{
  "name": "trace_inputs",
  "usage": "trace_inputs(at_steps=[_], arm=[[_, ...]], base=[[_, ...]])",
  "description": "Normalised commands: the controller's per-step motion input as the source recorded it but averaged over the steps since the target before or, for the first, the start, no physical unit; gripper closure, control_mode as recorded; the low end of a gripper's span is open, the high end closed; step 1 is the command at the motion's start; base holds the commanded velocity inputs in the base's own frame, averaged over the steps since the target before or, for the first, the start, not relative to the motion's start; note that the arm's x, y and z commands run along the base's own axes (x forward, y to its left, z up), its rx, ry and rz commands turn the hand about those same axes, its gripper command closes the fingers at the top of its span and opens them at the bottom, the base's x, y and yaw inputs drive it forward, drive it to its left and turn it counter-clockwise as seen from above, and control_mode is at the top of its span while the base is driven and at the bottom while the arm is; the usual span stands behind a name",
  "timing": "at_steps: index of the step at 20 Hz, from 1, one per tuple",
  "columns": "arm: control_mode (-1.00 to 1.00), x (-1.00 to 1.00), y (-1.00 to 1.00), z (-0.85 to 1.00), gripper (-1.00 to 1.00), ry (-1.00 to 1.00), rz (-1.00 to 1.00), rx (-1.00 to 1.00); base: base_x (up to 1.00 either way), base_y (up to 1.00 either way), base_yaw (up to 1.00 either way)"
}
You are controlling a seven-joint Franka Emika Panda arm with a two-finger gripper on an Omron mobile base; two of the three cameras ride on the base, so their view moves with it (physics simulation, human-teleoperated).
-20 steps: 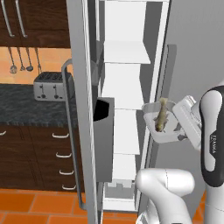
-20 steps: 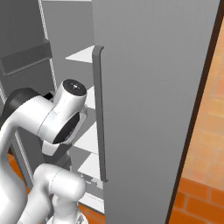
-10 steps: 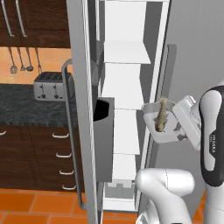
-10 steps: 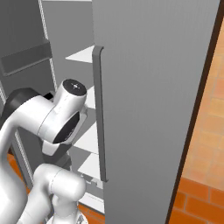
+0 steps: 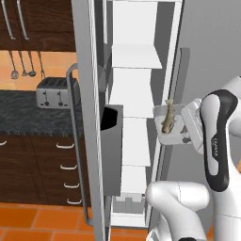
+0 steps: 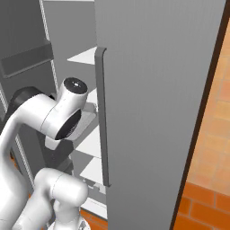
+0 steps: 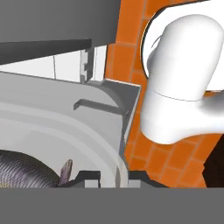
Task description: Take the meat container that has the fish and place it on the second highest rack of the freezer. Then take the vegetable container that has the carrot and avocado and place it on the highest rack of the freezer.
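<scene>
Fish [image 5: 169, 118] brownish-olive, slender, lying in pale container [image 5: 167, 136]; claw [image 5: 187, 136] clamped on container rim beside freezer [image 5: 134, 89].

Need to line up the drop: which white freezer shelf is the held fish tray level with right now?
The second visible white shelf from the top. The pale tray with the brownish fish sits at its front edge height, well below the top shelf and above the lower ones.

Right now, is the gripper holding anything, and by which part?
Yes: the gripper holds the fish container by its rim on the arm's side, beside the freezer.
</scene>
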Motion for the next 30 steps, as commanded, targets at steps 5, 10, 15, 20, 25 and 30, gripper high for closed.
trace_inputs(at_steps=[5,10,15,20,25,30], arm=[[-1.00,0.06,0.11,0.00,1.00,-0.10,-0.03,0.00],[-1.00,0.08,0.13,0.00,1.00,-0.07,0.00,0.00],[-1.00,0.30,0.17,0.00,1.00,0.00,0.00,0.00],[-1.00,0.33,0.10,0.00,1.00,0.00,0.00,0.00],[-1.00,0.31,0.02,0.00,1.00,0.00,0.00,0.00],[-1.00,0.24,0.00,0.00,1.00,0.00,0.00,-0.01]], base=[[0.00,0.00,0.00],[0.00,0.00,0.00],[0.00,0.00,0.00],[0.00,0.00,0.00],[0.00,0.00,0.00],[0.00,0.00,0.00]])
